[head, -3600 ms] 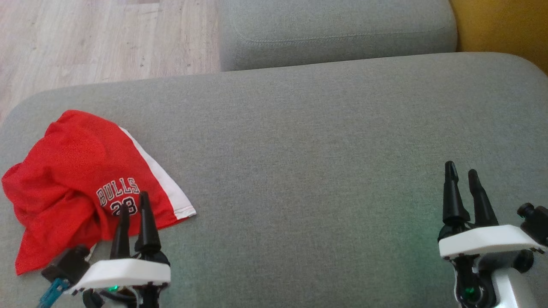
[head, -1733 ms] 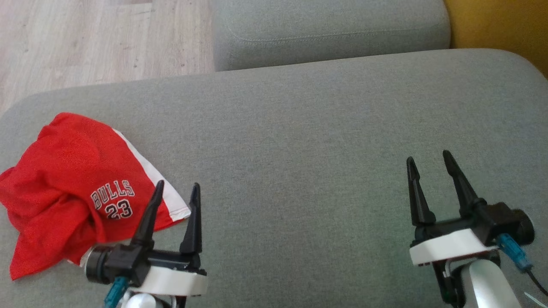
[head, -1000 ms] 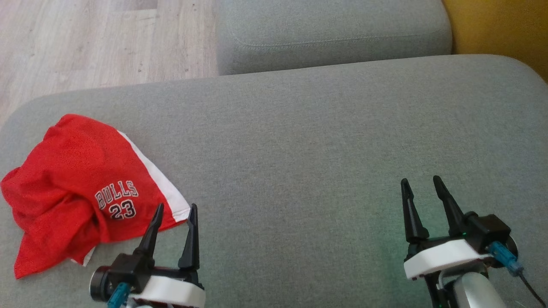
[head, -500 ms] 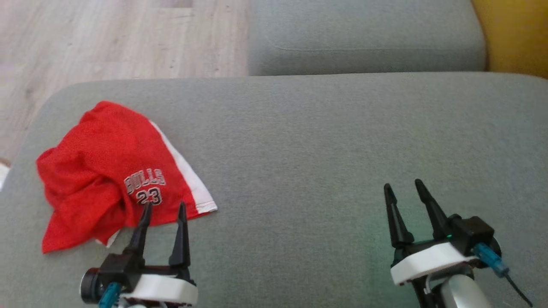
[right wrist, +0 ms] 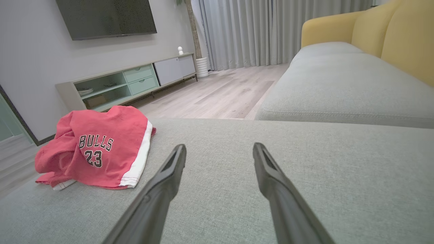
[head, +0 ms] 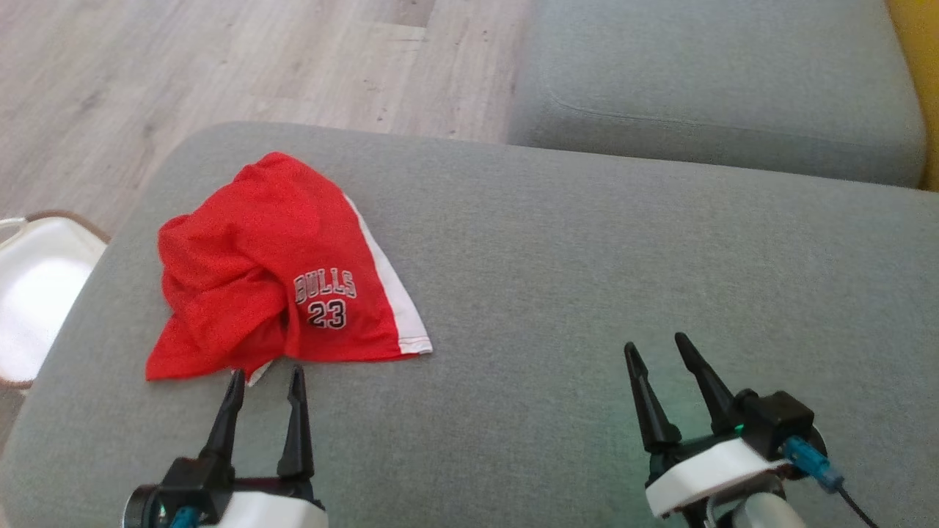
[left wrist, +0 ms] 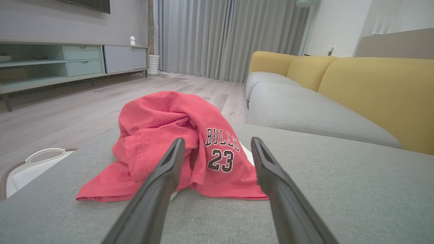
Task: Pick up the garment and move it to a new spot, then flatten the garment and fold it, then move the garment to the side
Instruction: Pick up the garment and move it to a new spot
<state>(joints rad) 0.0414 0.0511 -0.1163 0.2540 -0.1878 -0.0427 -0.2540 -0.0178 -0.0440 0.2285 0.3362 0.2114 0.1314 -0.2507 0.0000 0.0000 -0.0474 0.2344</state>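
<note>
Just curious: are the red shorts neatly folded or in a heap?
In a heap: the red Bulls shorts lie bunched and creased on the grey cushion, no tidy fold lines.

The garment (head: 249,264) is seen as soft red cloth, matt and finely textured, rumpled into loose folds. A smoother white cloth stripe (head: 392,293) is sewn down one edge, and the lettering (head: 325,286) is laid on flat. The seat cushion (head: 587,279) beneath is covered in grey woven fabric, matt, with a slightly coarse weave. The floor (head: 220,66) is shown as pale wood planks, grain visible, low sheen. The fingers (left wrist: 159,189) of the left end effector (head: 268,371) are seen as dark, smooth, matt plastic. The same finish is noted on the right end effector (head: 655,341), which is mounted on a smooth white plastic shell (head: 697,469). The sofa back (left wrist: 373,88) is clad in matt yellow cloth.
</note>
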